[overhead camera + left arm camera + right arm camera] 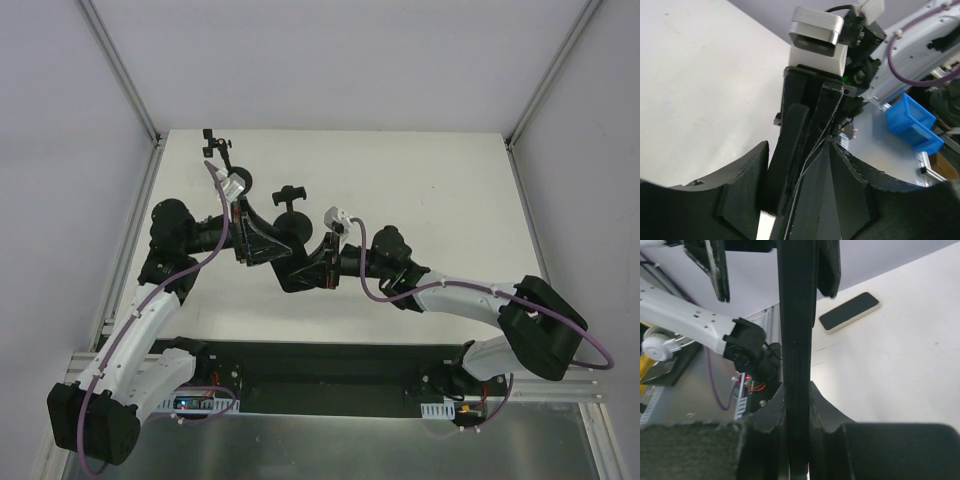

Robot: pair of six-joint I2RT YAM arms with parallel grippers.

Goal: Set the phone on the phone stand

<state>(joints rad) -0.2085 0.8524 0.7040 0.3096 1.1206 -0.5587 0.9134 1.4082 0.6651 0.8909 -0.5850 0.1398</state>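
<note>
1. R gripper (797, 407): fingers pinched tight on both faces of a thin black slab (797, 315), seen edge-on. Can't tell what the slab is.
2. L gripper (800, 170): fingers apart, straddling the slab's far end. Right wrist cam shows a gap on one side, so no clamp.
3. phone (849, 311): flat on table (910, 370), dark face up, light edge, well apart from both grippers. Can't spot it in top cam.
4. phone stand (290, 197): upright mid-table, just beyond the grippers, phone not on it.
5. black clamp mount (215, 145): near far-left corner.
</note>
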